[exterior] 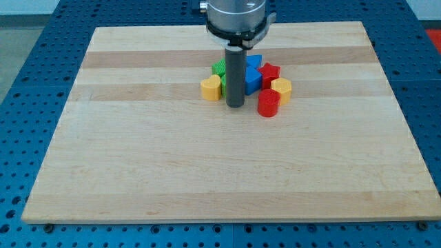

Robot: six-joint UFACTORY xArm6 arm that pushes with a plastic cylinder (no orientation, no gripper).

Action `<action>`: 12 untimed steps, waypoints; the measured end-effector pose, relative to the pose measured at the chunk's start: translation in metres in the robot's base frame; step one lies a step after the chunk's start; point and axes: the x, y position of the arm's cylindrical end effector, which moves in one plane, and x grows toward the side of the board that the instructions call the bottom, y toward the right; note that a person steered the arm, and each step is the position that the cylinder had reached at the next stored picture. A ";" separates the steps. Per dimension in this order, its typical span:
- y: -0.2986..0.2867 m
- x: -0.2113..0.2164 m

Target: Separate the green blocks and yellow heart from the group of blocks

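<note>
My tip (235, 105), bare rod gripping nothing, sits just right of yellow heart (211, 87). Green blocks (219, 68) and heart touch the cluster; separation barely begun.

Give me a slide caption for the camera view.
My tip rests at the bottom edge of the clustered blocks, between the yellow heart and red cylinder on the wooden board.

Place: looked like a lab or robotics test bench.
Base: a blue perforated mounting plate (41, 41) lay around the board.
Worktop: a pale wooden worktop (207, 165) sat on it.
Arm: a metal robot mount (236, 17) stood at twelve o'clock.
</note>
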 end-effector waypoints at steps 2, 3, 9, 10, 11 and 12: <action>-0.003 -0.024; -0.025 -0.030; -0.063 -0.084; -0.048 -0.092; -0.037 -0.096; -0.028 -0.102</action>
